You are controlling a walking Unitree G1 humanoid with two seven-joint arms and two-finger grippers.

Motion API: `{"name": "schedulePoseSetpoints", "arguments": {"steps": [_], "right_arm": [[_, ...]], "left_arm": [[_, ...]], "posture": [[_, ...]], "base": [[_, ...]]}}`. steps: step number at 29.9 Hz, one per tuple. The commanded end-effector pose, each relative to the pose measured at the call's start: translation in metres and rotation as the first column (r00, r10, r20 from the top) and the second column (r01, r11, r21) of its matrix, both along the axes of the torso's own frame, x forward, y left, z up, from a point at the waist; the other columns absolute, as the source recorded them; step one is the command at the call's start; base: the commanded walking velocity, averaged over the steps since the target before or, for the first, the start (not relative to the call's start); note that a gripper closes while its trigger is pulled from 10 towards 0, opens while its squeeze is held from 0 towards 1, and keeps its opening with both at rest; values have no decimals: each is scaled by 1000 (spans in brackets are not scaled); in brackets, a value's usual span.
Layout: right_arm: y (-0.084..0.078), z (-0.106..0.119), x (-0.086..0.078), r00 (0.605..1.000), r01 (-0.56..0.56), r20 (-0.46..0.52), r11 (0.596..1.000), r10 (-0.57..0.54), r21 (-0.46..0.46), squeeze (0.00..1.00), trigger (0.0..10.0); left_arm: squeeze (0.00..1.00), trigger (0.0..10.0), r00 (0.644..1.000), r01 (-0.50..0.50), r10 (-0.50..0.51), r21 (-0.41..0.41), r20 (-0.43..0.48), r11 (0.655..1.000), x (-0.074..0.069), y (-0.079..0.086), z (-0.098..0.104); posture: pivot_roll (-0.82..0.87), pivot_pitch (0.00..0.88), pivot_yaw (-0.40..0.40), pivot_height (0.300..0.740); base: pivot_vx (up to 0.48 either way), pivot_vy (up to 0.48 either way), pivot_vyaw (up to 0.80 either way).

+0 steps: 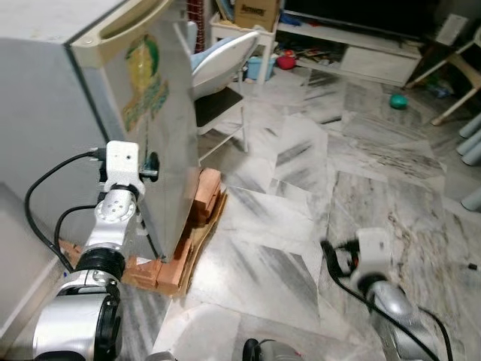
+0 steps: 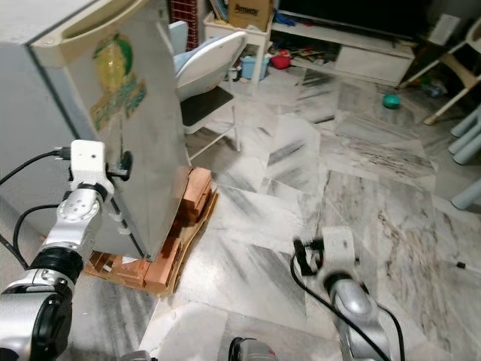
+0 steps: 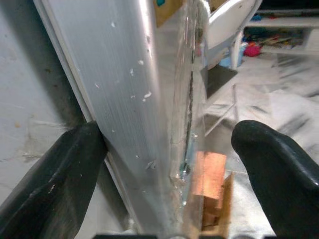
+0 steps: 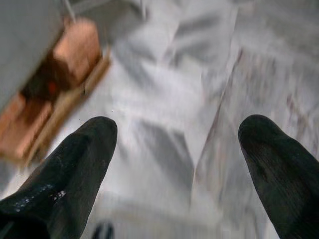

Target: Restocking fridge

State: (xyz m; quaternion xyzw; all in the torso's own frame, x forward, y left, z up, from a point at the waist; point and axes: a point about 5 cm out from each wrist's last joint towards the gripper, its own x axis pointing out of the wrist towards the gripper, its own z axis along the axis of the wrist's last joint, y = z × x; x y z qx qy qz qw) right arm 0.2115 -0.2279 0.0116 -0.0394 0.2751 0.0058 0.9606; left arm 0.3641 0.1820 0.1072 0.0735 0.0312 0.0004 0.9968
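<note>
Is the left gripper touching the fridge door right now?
Cannot tell. In the left wrist view the left gripper straddles the fridge door edge with open jaws, but no clear contact or gap shows.

Silver fridge, orange bricks, grey-veined white marble floor.

The floor is polished grey-and-white veined marble that catches soft, diffuse light. A white chair with a dark seat stands near the far left, and behind it a low white shelf unit runs along the back wall, with a cardboard box on top at its left end and clutter in its lower compartments. A small green ball lies on the floor towards the far right, near pale furniture legs at the right edge.
</note>
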Motion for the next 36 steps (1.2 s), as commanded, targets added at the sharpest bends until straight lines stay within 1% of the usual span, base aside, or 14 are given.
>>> {"name": "schedulePoseSetpoints", "arguments": {"steps": [1, 2, 3, 4, 5, 7, 9, 10, 14, 16, 22, 25, 27, 36], "right_arm": [[-1, 0, 1, 1000, -17, -25, 1000, 17, -2, 0, 10000], [2, -1, 0, 998, -47, -43, 999, 46, -3, 0, 10000], [2, -1, 0, 997, -58, -51, 998, 57, -6, 0, 10000], [2, -1, 0, 997, -58, -51, 998, 57, -6, 0, 10000], [3, -2, -1, 996, -66, -58, 998, 66, -4, 0, 10000], [5, -4, -3, 993, -87, -74, 996, 87, -1, 0, 10000], [6, -5, -4, 992, -99, -84, 995, 99, -1, 0, 10000], [6, -5, -6, 991, -103, -89, 995, 103, 2, 0, 10000], [5, -5, -7, 991, -102, -88, 995, 102, 3, 0, 10000], [5, -4, -7, 992, -100, -74, 995, 100, 7, 0, 10000], [8, 13, 11, 995, -74, 64, 997, 73, 6, 0, 10000], [11, 28, 24, 986, -68, 154, 998, 67, 2, 0, 10000], [13, 43, 36, 965, -27, 261, 999, 22, 16, 0, 10000], [30, 56, 53, 930, -28, 365, 998, 45, -52, 0, 10000]], "left_arm": [[0, 10000, 966, 247, -249, 41, 62, 968, 8, -55, 18], [0, 10000, 913, 402, -399, -26, 89, 915, 3, -100, 25], [0, 10000, 888, 459, -450, -109, 94, 882, -1, -120, 28], [0, 10000, 888, 459, -450, -109, 94, 882, -1, -120, 28], [0, 10000, 845, 534, -524, -157, 104, 830, -7, -142, 32], [0, 10000, 698, 716, -699, -164, 154, 679, -32, -188, 44], [0, 10000, 610, 792, -774, -157, 170, 590, -47, -207, 49], [0, 10000, 594, 805, -788, -134, 161, 579, -49, -209, 47], [0, 10000, 644, 764, -749, -87, 152, 639, -37, -192, 43], [0, 10000, 736, 676, -662, -98, 140, 731, -21, -159, 41], [0, 10000, 838, 544, -535, -101, 106, 833, -20, -98, 35], [0, 10000, 887, 459, -452, -73, 96, 886, -30, -69, 27], [0, 10000, 903, 424, -419, -43, 93, 905, -51, -47, 22], [0, 10000, 948, 317, -317, 2, 13, 948, -88, -11, -1]], "posture": [[-30, 65, -77, 740], [-23, 65, -81, 740], [-17, 63, -82, 740], [-17, 63, -82, 740], [-14, 63, -84, 740], [-11, 60, -86, 740], [-13, 58, -85, 740], [-18, 56, -81, 740], [-21, 55, -78, 740], [-18, 57, -76, 740], [3, 61, -64, 740], [29, 68, -62, 740], [36, 78, -69, 740], [39, 74, -76, 740]], "base": [[0, 0, 0], [0, 0, 0], [0, 0, 0], [0, 0, 0], [0, 0, 0], [0, 0, 0], [0, 0, 0], [0, 0, 0], [0, 0, 0], [0, 0, 0], [0, 0, 0], [0, -269, 0], [120, -358, 0], [112, -406, 0]]}}
